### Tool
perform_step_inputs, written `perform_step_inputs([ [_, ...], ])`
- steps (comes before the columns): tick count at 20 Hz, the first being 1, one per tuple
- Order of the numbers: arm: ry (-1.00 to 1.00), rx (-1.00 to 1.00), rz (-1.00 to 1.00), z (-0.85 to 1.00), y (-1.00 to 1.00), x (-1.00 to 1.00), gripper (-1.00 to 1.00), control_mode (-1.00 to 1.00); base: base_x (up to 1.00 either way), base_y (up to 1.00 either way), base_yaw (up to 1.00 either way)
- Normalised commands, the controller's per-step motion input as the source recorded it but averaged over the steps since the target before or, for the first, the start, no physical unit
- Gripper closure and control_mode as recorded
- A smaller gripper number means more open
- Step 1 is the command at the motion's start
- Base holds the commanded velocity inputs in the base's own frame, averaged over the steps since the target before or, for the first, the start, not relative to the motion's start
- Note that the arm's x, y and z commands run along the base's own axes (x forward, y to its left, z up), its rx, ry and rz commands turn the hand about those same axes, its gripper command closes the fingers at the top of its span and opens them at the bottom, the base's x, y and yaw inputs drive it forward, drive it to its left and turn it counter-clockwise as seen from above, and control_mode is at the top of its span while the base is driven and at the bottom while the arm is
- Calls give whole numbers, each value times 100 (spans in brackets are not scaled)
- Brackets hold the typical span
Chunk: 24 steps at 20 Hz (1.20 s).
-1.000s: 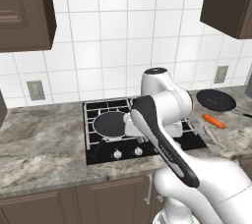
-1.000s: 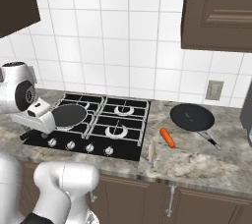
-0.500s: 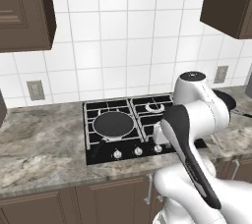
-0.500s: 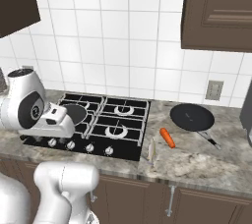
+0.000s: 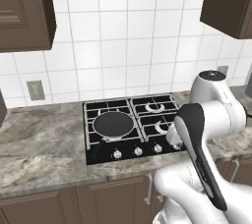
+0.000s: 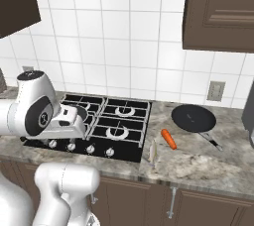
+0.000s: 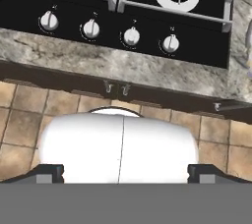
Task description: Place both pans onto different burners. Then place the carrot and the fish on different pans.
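the black four-burner gas cooktop with its grates and front knobs sits in the grey marbled stone tabletop, and one round shallow black frying pan rests on the front left burner, so that step looks done. the second round black frying pan with its short handle lies on the tabletop to the right of the cooktop, off any burner; moving it looks like the next job. beside it, nearer the cooktop, lies the small bright orange tapered carrot, and just left of that, by the cooktop's edge, the slim pale grey-beige fish. neither is in a pan. the tool hangs in front of the knobs with its dark tips spread wide and nothing between them. so roughly a quarter done: one pan and both foods remain.
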Motion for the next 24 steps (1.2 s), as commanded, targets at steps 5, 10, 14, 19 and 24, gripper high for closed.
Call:
perform_step_inputs([
  [5, 1, 10, -5, 34, 0, 0, -100, -100, 0, 0, 0],
  [10, 0, 3, -1, 4, 0, 0, -100, 100, -4, 0, 0],
  [14, 0, 0, 0, 0, 0, 0, -100, 100, -5, -32, 0],
  [19, 0, 0, 0, 0, 0, 0, -100, 100, -3, -75, 0],
  [24, 0, 0, 0, 0, 0, 0, -100, 100, -3, -81, 0],
])
